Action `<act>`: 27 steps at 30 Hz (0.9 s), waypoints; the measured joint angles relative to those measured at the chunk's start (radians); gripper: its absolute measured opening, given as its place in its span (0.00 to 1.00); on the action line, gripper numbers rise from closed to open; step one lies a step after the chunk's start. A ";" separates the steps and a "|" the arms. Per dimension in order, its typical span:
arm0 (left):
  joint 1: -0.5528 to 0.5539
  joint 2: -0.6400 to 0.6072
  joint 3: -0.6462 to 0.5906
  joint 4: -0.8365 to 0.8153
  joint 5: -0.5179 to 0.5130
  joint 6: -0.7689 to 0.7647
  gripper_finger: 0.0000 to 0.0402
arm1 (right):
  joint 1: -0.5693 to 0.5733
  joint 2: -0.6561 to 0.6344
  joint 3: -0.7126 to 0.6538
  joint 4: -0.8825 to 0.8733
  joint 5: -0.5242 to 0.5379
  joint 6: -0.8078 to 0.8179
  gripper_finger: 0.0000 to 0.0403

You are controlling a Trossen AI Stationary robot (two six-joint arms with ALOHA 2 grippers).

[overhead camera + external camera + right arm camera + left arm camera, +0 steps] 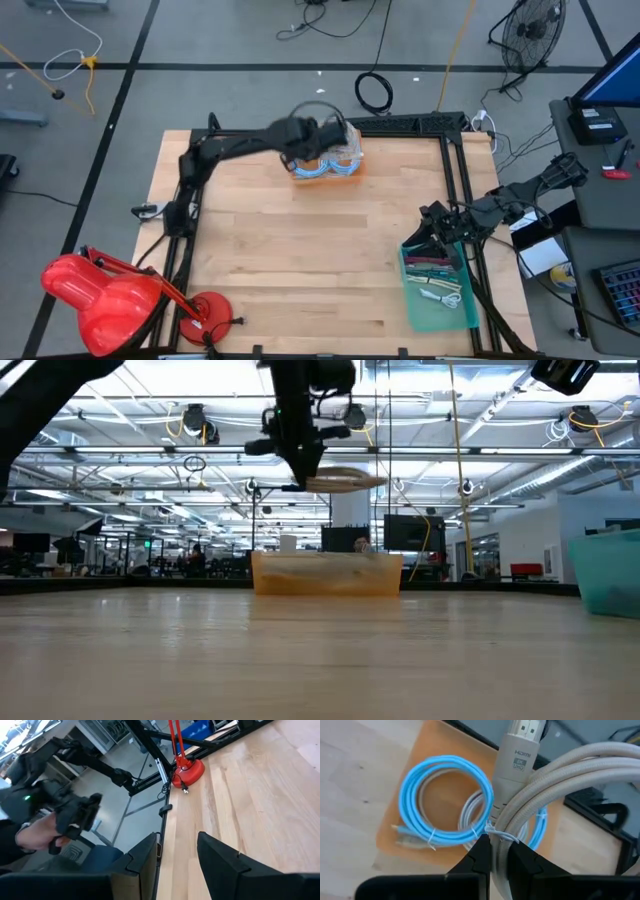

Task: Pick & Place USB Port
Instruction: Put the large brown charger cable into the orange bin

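Hanging pinched in the left gripper, beige HDMI cable above orange tray.

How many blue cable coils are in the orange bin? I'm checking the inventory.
2 show: one blue coil lying in the orange bin, another blue coil partly behind the beige HDMI cable held by the left tool. More may be hidden.

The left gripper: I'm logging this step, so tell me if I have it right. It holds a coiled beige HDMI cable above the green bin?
Not quite. The left gripper does hold the beige HDMI cable, but above the orange bin, not the green bin, which sits by the right gripper. The high view shows it.
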 joint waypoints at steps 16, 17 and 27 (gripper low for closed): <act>0.145 0.015 -0.265 0.093 0.388 0.078 0.08 | 0.000 0.000 0.000 0.000 0.034 -0.002 0.33; 0.139 0.015 -0.295 0.117 0.393 0.065 0.08 | 0.000 0.000 0.000 0.000 0.033 -0.002 0.33; 0.131 0.009 -0.383 0.250 0.324 0.059 0.08 | 0.000 0.008 0.000 0.000 0.046 0.009 0.33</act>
